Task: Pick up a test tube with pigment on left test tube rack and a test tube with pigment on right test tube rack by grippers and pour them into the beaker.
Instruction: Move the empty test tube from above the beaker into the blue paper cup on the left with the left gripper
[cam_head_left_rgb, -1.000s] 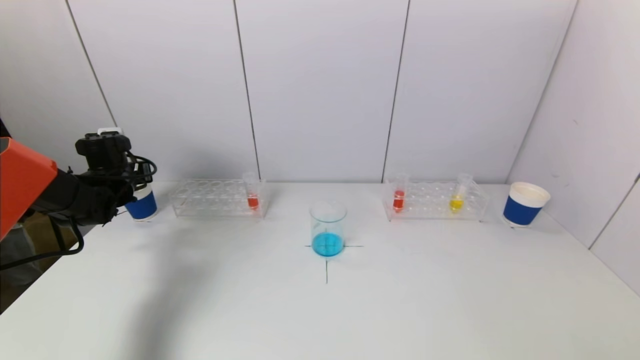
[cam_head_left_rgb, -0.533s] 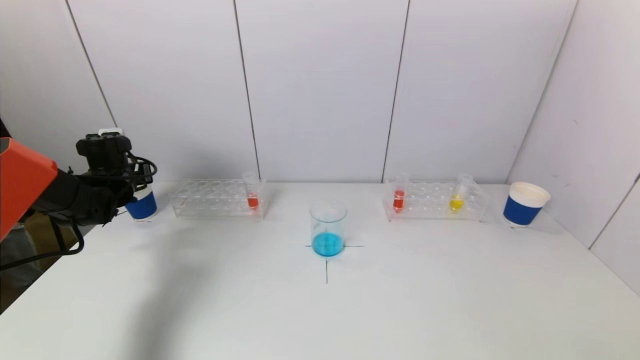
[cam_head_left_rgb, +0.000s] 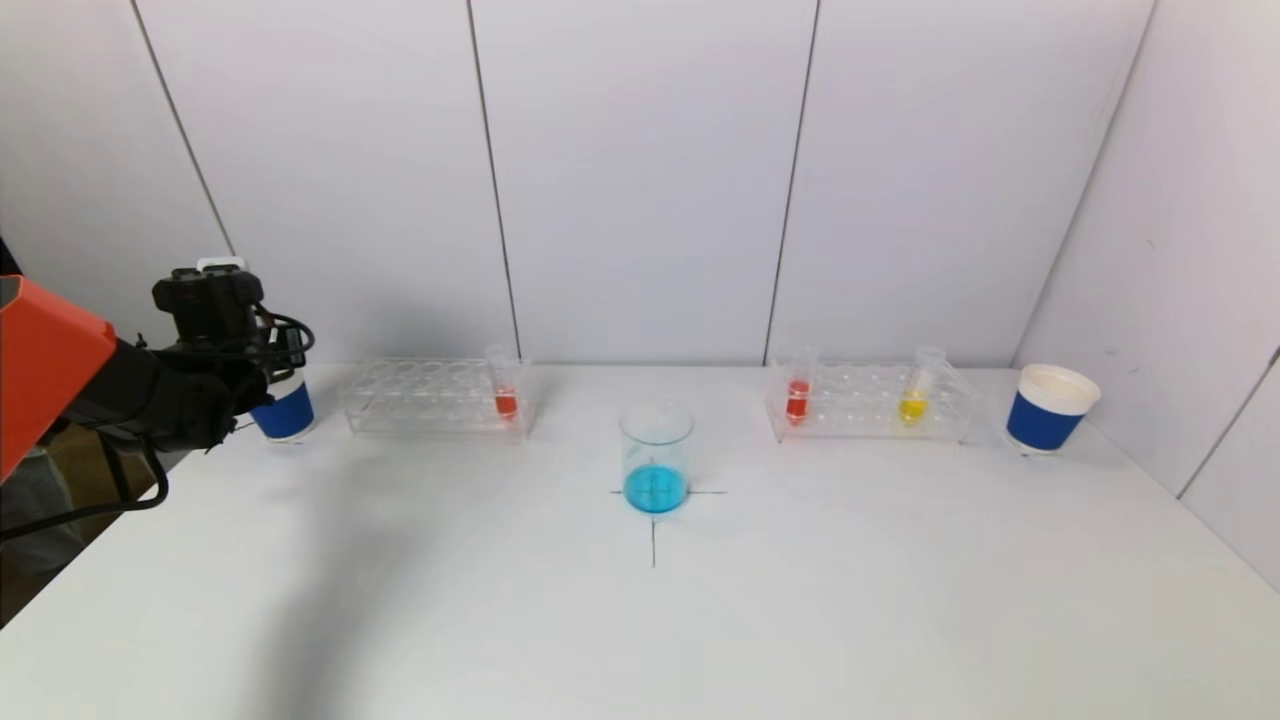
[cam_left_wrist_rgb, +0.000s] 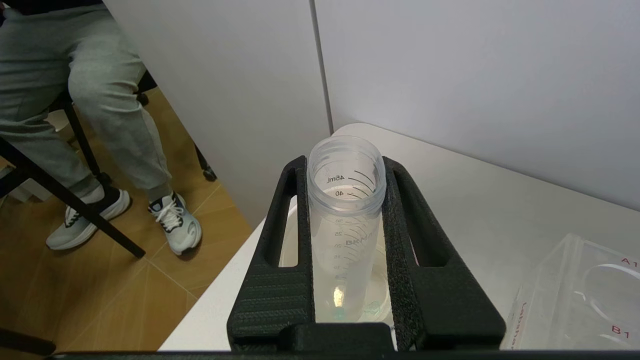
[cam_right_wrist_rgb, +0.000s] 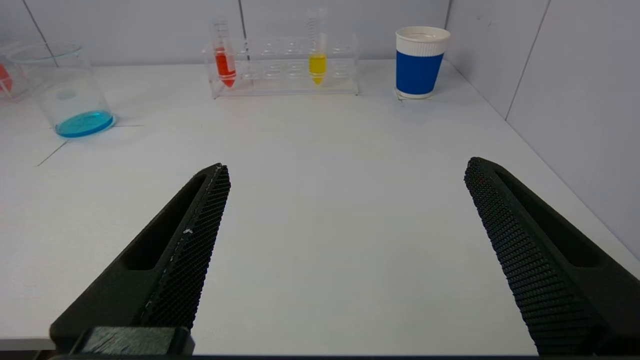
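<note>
My left gripper (cam_left_wrist_rgb: 346, 165) is shut on an empty clear test tube (cam_left_wrist_rgb: 345, 225). It holds the tube upright over the blue paper cup (cam_head_left_rgb: 283, 410) at the table's far left. The glass beaker (cam_head_left_rgb: 655, 455) with blue liquid stands mid-table on a cross mark. One red-filled tube (cam_head_left_rgb: 505, 388) stands in the left test tube rack (cam_head_left_rgb: 420, 400). The right test tube rack (cam_head_left_rgb: 870, 405) holds a red tube (cam_head_left_rgb: 797, 392) and a yellow tube (cam_head_left_rgb: 913, 398). My right gripper (cam_right_wrist_rgb: 347, 167) hangs open and empty low over the table's near right, out of the head view.
A second blue paper cup (cam_head_left_rgb: 1050, 410) stands at the far right by the side wall. White wall panels close the back and right. The table's left edge drops to the floor, where a seated person's legs (cam_left_wrist_rgb: 100, 100) show.
</note>
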